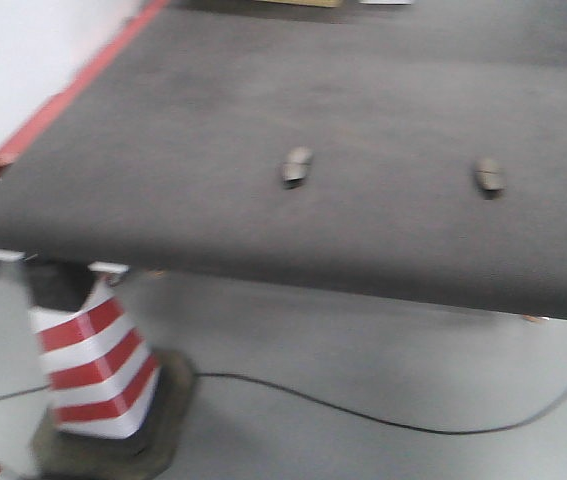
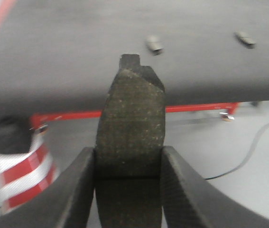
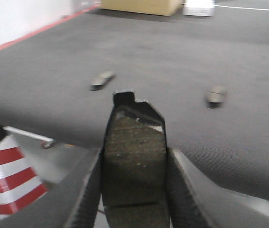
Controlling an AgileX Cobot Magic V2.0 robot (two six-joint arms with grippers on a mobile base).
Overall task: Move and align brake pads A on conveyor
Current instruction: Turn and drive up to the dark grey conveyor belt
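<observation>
Four brake pads A (image 1: 297,166) (image 1: 489,175) (image 2: 130,118) (image 3: 135,152), one conveyor (image 1: 213,120)

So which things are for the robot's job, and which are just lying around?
For the job: conveyor; two brake pads lying on it; one pad in the left gripper; one in the right gripper.

Just there: striped cone; floor cable; cardboard box.

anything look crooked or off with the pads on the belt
The two brake pads lying on the conveyor are not aligned: the left pad and the right pad angle in opposite directions. No visible damage. Each gripper, left gripper and right gripper, holds another pad.
</observation>
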